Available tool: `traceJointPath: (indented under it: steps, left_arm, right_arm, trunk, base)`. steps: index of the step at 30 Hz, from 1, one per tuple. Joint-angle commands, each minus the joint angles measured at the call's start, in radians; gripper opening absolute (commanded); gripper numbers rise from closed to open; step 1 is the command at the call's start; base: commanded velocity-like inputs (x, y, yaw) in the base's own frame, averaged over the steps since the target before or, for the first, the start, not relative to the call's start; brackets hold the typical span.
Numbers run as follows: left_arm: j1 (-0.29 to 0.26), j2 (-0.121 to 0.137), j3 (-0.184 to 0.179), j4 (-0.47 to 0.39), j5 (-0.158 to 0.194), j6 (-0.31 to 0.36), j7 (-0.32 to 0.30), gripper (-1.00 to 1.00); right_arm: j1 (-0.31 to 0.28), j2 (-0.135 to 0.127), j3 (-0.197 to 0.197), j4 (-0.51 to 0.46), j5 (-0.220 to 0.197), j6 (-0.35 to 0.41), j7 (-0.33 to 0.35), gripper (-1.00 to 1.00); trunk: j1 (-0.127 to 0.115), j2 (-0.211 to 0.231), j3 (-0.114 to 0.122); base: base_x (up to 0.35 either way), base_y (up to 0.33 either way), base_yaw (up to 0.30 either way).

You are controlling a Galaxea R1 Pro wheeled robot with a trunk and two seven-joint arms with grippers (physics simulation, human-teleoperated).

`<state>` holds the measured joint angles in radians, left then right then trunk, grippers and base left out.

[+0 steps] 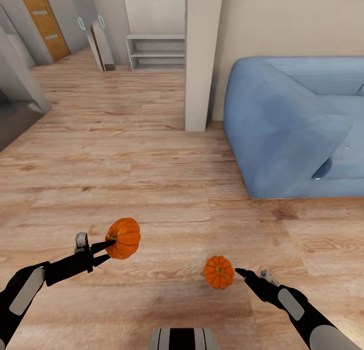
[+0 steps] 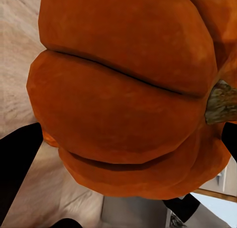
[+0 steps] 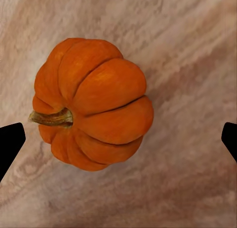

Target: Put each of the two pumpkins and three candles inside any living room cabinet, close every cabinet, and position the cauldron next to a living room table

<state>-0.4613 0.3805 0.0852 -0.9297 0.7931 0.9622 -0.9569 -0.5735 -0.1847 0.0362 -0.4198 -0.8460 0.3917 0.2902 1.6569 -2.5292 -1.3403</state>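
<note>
While the cabinet is nowhere among these views, both pumpkins are at the arms. Left claw (image 1: 107,252) is clenched on the first pumpkin (image 1: 123,238), carried clear of the wood floor (image 1: 151,188); the left wrist view has its fingers (image 2: 17,164) pressed to either side of the ribbed body, stem sideways. Second pumpkin (image 1: 219,272) appears to sit upright on the floor, just ahead of the right claw (image 1: 241,274), which is spread wide with tips (image 3: 11,141) well apart from it. Judgement: right arm lined up for pickup, so both travel in one trip. Blue sofa (image 1: 293,128) stands beyond on the right.
</note>
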Motion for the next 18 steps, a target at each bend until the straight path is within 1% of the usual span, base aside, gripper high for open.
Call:
traceJointPath:
  steps: [1, 5, 10, 14, 18]
  left_arm:
    - [0.000, 0.000, 0.001, 0.000, 0.000, 0.004, -0.002, -1.00]
    - [0.000, 0.000, 0.001, 0.000, 0.000, 0.004, -0.002, -1.00]
    - [0.000, 0.000, 0.001, 0.000, 0.000, 0.004, -0.002, -1.00]
    - [0.000, 0.000, 0.002, 0.000, -0.001, 0.004, -0.002, -1.00]
    - [0.000, 0.000, 0.002, 0.000, 0.000, 0.004, -0.002, -1.00]
  right_arm:
    - [0.000, -0.001, 0.004, 0.000, -0.007, 0.003, 0.000, 1.00]
    - [0.000, -0.001, 0.004, 0.000, -0.007, 0.003, 0.000, 1.00]
    - [0.000, -0.001, 0.004, 0.000, -0.007, 0.003, 0.000, 1.00]
    - [0.000, -0.001, 0.004, 0.000, -0.007, 0.002, 0.000, 1.00]
    - [0.000, -0.001, 0.004, 0.000, -0.007, 0.002, 0.000, 1.00]
  trunk:
    - [0.000, 0.000, -0.001]
    - [0.000, 0.000, -0.001]
    - [0.000, 0.000, -0.001]
    - [0.000, 0.000, -0.001]
    - [0.000, 0.000, -0.001]
  base:
    - [0.004, 0.131, 0.000]
    - [0.079, 0.143, 0.000]
    - [0.113, 0.045, 0.000]
    - [0.160, 0.133, 0.000]
    - [0.169, 0.033, 0.000]
